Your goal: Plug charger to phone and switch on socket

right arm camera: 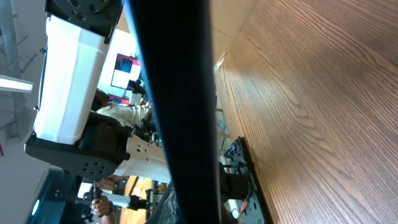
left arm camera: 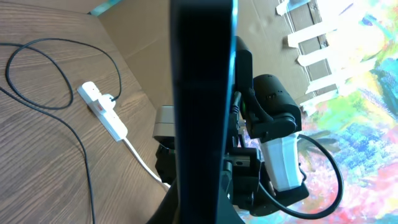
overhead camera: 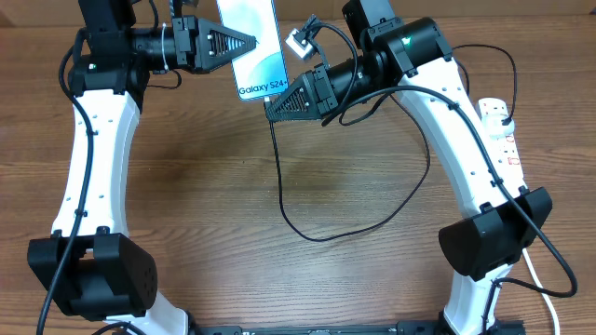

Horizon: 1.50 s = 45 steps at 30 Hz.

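Observation:
The phone [overhead camera: 258, 42] is held above the table at the far middle, screen up, its "Galaxy S24+" text at the near end. My left gripper [overhead camera: 244, 43] is shut on its left edge. In the left wrist view the phone [left arm camera: 202, 93] is a dark edge-on bar. My right gripper [overhead camera: 272, 107] is shut at the phone's near end, and the charger cable [overhead camera: 282, 200] hangs from its fingertips. The cable loops over the table toward the socket [overhead camera: 504, 135] at the right edge. The socket also shows in the left wrist view [left arm camera: 104, 113]. A dark bar [right arm camera: 177, 99] fills the right wrist view.
The socket's thick white cord [overhead camera: 540, 279] runs toward the near right corner. Both arm bases [overhead camera: 93, 274] stand at the table's near side. A cardboard wall [left arm camera: 149, 37] borders the far edge. The wood table [overhead camera: 205, 186] lies under the phone.

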Tool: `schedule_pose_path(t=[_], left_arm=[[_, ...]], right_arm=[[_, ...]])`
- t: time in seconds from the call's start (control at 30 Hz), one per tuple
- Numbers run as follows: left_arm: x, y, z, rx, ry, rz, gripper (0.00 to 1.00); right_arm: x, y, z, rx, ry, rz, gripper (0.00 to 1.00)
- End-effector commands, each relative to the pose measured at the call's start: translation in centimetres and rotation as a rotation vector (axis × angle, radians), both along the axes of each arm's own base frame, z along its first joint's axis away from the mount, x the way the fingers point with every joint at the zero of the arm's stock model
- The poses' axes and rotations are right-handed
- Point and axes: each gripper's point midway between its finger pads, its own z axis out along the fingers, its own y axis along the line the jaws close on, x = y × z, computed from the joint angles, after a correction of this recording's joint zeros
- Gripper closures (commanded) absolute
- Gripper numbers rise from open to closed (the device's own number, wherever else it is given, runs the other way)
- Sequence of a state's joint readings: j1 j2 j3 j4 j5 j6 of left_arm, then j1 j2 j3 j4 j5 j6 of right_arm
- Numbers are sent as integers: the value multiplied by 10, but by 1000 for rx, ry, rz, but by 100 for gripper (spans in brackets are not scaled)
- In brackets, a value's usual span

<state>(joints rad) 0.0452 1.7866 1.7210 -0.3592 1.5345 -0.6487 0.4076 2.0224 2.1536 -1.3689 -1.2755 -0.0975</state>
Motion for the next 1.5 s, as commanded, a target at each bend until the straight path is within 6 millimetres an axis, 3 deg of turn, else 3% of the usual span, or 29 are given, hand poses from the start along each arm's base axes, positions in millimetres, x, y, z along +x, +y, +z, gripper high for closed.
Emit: schedule_pose_path(t=[0.0, 1.47], left_arm=[[-12, -6, 11, -18, -18, -56, 96], [-14, -11, 11, -19, 2, -69, 96]], right_arm=[[-7, -3, 18, 37, -37, 8, 96], [-7, 4, 18, 32, -51, 13, 96]])
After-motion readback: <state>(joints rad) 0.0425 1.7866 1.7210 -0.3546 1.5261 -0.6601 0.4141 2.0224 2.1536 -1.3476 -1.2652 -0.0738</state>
